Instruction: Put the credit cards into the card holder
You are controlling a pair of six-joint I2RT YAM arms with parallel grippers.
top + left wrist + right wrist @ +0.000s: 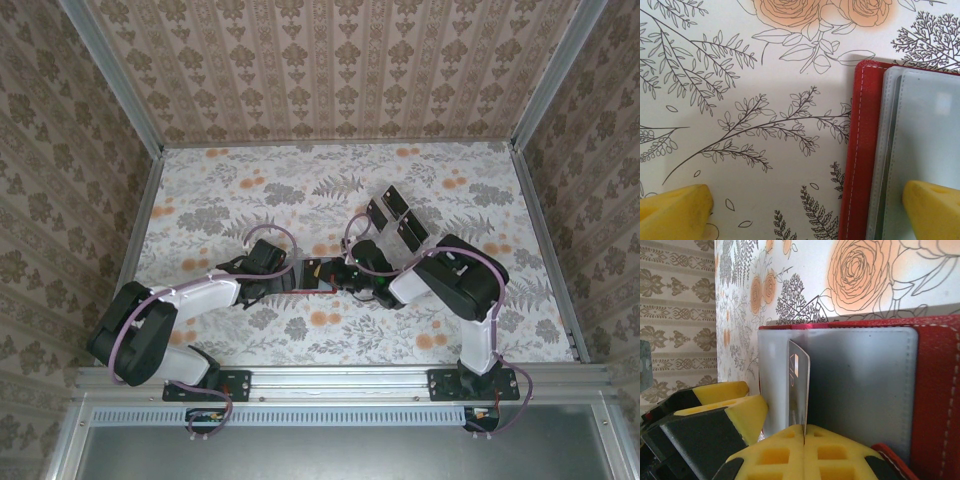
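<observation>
R gripper (804, 434) clamped on credit card (799, 385), bottom ctr, L gripper (804, 202) spread wide, straddling edge of card holder (860, 150)

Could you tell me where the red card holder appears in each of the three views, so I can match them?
Top external: card holder mid-table, just below the picture's centre.
Left wrist: along the right edge, pale sleeves showing.
Right wrist: centre to right, behind the upright card.
Shared landmark: the table cover printed with orange roses.
</observation>
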